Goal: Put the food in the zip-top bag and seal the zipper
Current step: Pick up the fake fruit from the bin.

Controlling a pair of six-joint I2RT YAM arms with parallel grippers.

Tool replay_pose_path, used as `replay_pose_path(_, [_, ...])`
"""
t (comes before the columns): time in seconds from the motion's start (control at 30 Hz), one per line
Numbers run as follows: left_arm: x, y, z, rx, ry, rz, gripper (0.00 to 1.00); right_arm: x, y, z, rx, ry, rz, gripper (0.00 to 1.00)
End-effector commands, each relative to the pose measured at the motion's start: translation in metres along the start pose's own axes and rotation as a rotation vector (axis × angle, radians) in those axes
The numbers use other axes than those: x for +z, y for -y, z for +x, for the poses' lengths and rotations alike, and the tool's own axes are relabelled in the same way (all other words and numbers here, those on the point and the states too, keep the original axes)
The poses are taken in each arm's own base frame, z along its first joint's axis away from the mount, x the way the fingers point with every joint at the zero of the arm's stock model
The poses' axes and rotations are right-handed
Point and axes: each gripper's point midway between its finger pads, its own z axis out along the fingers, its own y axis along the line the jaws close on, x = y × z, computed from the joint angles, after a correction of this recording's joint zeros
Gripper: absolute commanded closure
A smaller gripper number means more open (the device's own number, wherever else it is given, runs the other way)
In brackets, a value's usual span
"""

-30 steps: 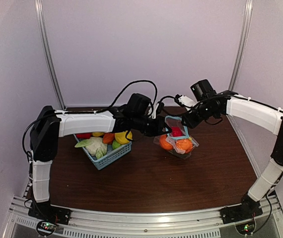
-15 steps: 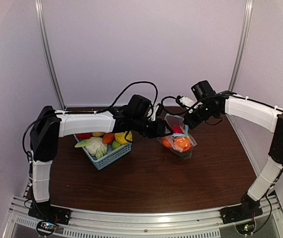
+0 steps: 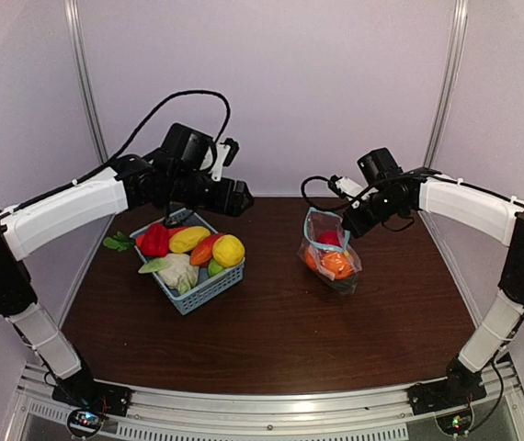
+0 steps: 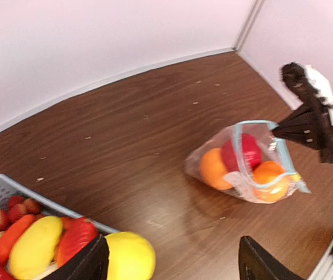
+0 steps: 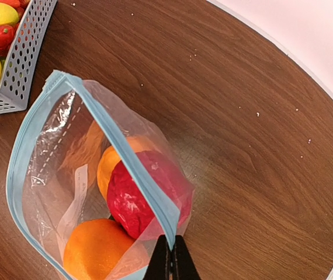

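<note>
Desk of dark brown wood point(image 3: 271, 340) carries everything in the top view. At its left a green leafy toy piece point(image 3: 115, 243) lies just beside a light-blue lattice plastic basket point(image 3: 209, 292). The basket holds more of the food: a red toy pepper point(image 3: 156, 239), a long yellow toy fruit point(image 3: 188, 239), a round yellow toy lemon point(image 3: 228, 250) and a pale green toy cabbage point(image 3: 177, 271).

The left tool point(image 3: 240, 198) hangs in the air above the basket's far corner, in the upper left of the frame. Its wrist view shows its two dark fingers point(image 4: 90, 265) spread wide, with nothing between them.

Right of centre, well apart from the basket, the clear crinkly zip-top bag point(image 3: 331, 266) rests on the desk. Inside it are two round orange toy fruits point(image 5: 93, 248) and one red toy fruit point(image 5: 146, 195). The light-blue zipper strip point(image 5: 96, 122) stands apart as an open loop, so the mouth is unsealed.

The right tool point(image 5: 171, 259) reaches in from the upper right of the top view. It is pinched narrow on the zipper strip at one end of the mouth, and the bag's opening tilts up toward it.
</note>
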Motion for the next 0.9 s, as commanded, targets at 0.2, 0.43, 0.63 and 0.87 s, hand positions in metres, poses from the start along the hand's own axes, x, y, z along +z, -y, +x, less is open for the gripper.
replay_pose_path(0.2, [0.004, -0.095, 0.099, 0.370, -0.313, -0.148, 0.27, -0.018, -0.002, -0.005, 0.010, 0.050, -0.018, 1.00])
replay_pose_path(0.43, [0.028, -0.114, 0.111, 0.414, -0.391, -0.105, 0.35, -0.016, -0.006, -0.002, 0.013, 0.043, -0.040, 1.00])
replay_pose_path(0.63, [0.038, -0.128, 0.126, 0.430, -0.438, -0.129, 0.42, -0.019, -0.006, -0.003, 0.012, 0.050, -0.041, 1.00])
replay_pose_path(0.87, [0.047, -0.131, 0.133, 0.443, -0.450, -0.130, 0.42, -0.017, -0.008, -0.003, 0.012, 0.046, -0.051, 1.00])
